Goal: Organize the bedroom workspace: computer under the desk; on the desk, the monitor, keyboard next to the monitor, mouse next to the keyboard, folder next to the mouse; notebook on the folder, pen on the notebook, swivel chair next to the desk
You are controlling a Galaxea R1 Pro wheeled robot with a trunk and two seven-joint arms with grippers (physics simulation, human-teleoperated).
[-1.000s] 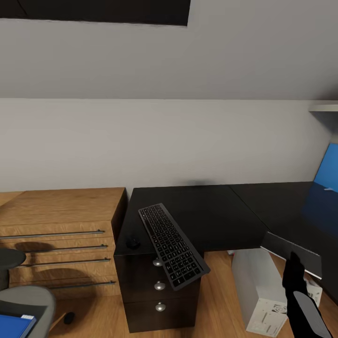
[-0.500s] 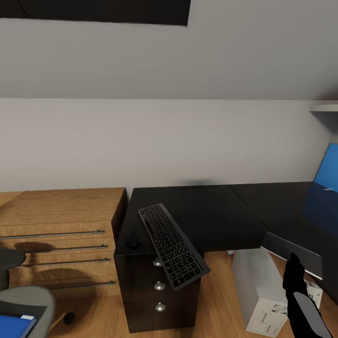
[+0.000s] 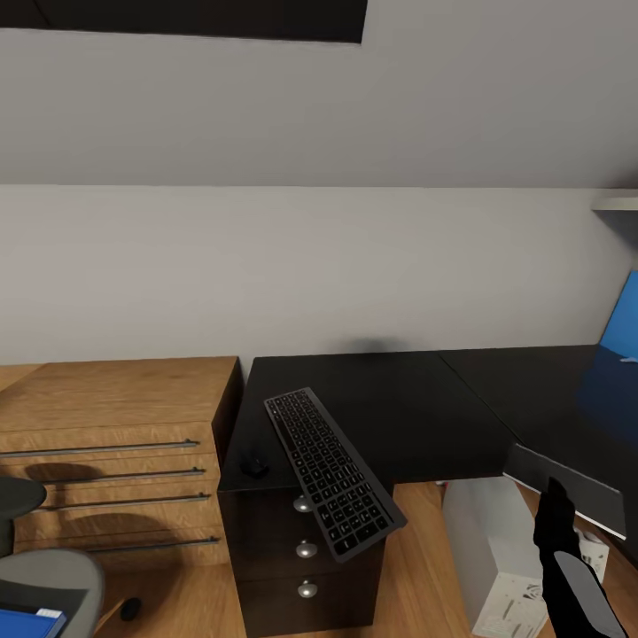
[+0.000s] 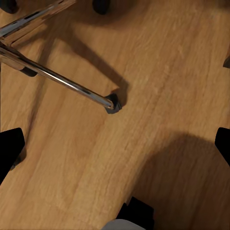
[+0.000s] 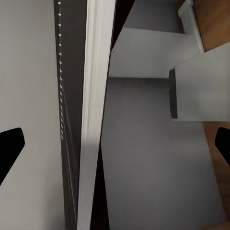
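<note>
- Right gripper (image 5: 115,146): jaws wide apart and holding nothing. A thin slab stands edge-on straight ahead between them, not yet touched. I take it for part of the desk (image 5: 93,96), with a white rim and a dark face.
- Left gripper (image 4: 115,143): jaws also wide and empty, pointing down at the wood floor (image 4: 158,86). A chrome leg of the chair (image 4: 57,79) ends in a caster just ahead of them.
- The monitor is already on the desk (image 3: 399,399).

- Just beyond the right jaws and lower stands the computer (image 3: 496,549), under the desk.
- Farther off, towards the left jaws' side, the keyboard (image 3: 332,474) lies slantwise with its near end hanging past the desk edge. Keep well apart from it, because a nudge could tip it off.
- The mouse (image 3: 254,463) sits just beside the keyboard, on the desk corner.
- The folder (image 3: 27,620) lies on the chair seat.
- Counted:
  - one monitor
  - one computer
  - one keyboard
  - one mouse
  - one folder
  - three knobs (image 3: 307,549)
  - four handles on the wood chest (image 3: 115,390)
</note>
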